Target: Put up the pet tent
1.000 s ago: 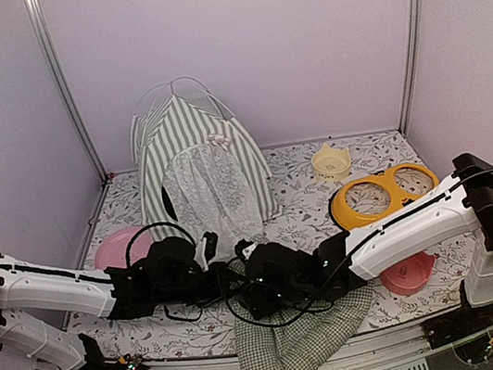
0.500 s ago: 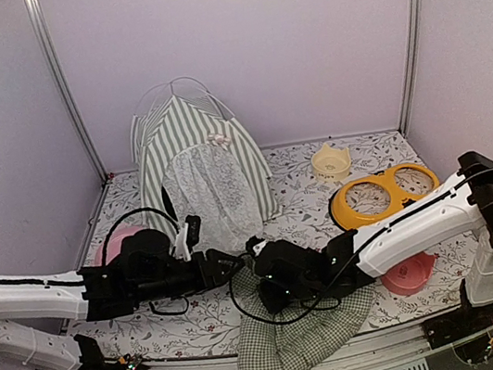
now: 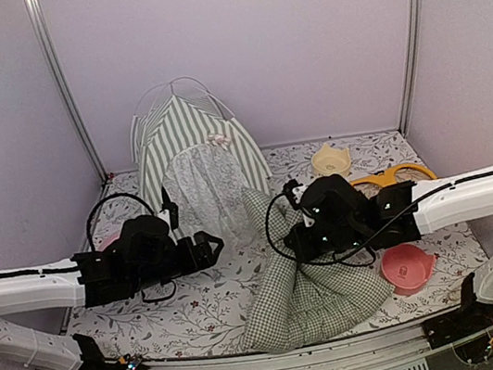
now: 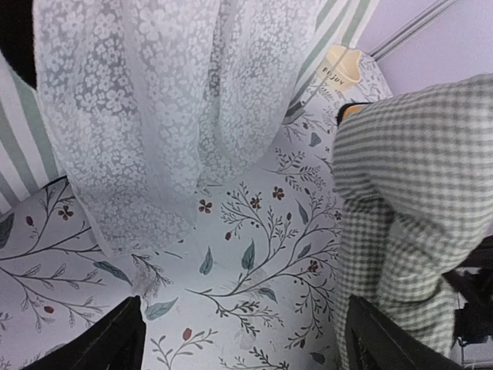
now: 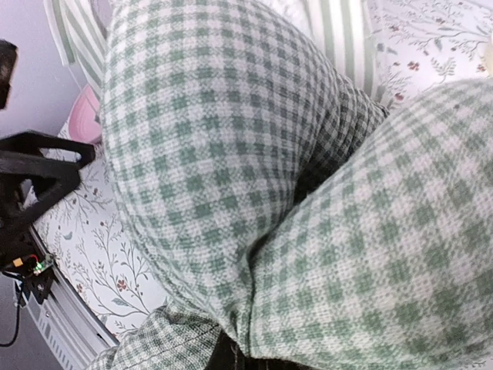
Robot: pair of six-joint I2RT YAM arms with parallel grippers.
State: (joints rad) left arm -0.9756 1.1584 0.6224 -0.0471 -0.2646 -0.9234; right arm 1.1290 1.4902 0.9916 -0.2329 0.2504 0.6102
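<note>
My left fingers point(image 3: 207, 245) now stand wide before the pet tent point(image 3: 194, 146). My right fingers point(image 3: 290, 232), clamped on the gingham cushion point(image 3: 311, 297), have lifted it toward its door. The handover looks done, so reaching for the lace door curtain with my left fingers comes next.

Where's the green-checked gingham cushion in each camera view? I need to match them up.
Top external: green-checked gingham fabric cushion, lower centre.
Left wrist: right side.
Right wrist: fills most of the frame.
Shared landmark: the grey-green and white striped fabric pet tent.
</note>
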